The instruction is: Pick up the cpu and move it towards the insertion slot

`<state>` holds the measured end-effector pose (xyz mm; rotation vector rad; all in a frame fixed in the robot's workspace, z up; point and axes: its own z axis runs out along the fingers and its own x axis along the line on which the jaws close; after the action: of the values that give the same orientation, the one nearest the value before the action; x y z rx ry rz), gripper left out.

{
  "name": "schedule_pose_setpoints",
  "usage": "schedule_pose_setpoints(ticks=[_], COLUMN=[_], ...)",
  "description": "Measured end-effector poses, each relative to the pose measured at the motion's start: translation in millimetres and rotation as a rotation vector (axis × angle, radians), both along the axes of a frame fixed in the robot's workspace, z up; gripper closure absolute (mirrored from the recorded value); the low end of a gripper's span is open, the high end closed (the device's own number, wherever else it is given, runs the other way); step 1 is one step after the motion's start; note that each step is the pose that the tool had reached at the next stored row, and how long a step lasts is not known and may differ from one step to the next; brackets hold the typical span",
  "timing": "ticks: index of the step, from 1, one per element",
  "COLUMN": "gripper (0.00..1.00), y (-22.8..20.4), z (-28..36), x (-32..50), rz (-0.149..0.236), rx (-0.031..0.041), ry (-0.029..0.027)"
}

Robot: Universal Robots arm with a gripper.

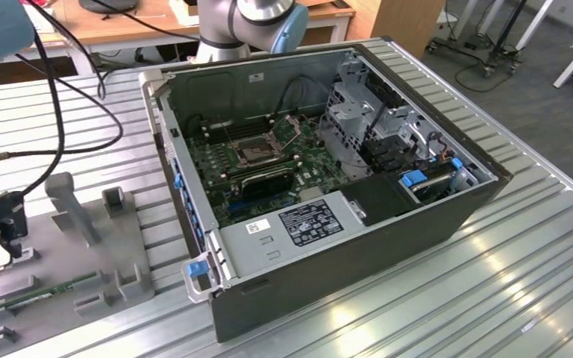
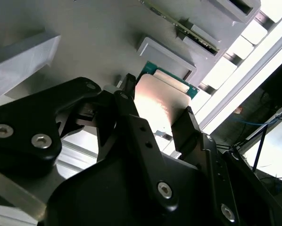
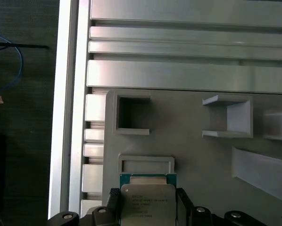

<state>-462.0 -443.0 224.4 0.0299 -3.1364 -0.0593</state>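
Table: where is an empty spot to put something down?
The table is bare on the exterior view's right of the computer case. Crowded: the grey tray with its holders, where the gripper clamps the cpu, and cables cross the slats near it.

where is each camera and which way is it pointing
Exterior view: off the arm, high up, looking down into the open case, with the slot inside and the fixture on that view's left; the arm shows at the back.
First wrist view: on the wrist, looking down past the gripper at the cpu and fixture.
Second wrist view: on the wrist, looking slantwise along the fingers at the cpu.
Shared: both wrist views show the gripper shut on the cpu.
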Motion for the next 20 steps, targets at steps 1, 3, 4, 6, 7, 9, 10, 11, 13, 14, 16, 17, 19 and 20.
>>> schedule_pose_setpoints(ticks=[1,3,4,6,7,9,10,11,13,14,16,17,19,20], gripper=[0.45,0.45,0.45,0.45,0.45,0.45,0.45,0.45,0.45,0.45,0.45,0.45,0.45,0.45], y=[0.0,0.0,0.0,0.0,0.0,0.0,0.0,0.0,0.1,0.1,0.1,0.1,0.1,0.1], z=[3.2,9.1,12.0,17.9,21.0,27.8,31.2,34.6,42.8,46.3,53.5,56.8,63.1,66.1], x=[0.0,0.1,0.2,0.2,0.2,0.4,0.4,0.4,0.4,0.4,0.4,0.4,0.5,0.6], rz=[0.000,0.000,0.000,0.000,0.000,0.000,0.000,0.000,0.000,0.000,0.000,0.000,0.000,0.000], rx=[0.0010,0.0027,0.0036,0.0051,0.0057,0.0073,0.0077,0.0082,0.0095,0.0101,0.0112,0.0117,0.0125,0.0130], ry=[0.0000,0.0001,-0.0001,0.0000,0.0000,0.0000,0.0001,0.0001,-0.0001,0.0000,0.0000,0.0000,0.0000,0.0000])
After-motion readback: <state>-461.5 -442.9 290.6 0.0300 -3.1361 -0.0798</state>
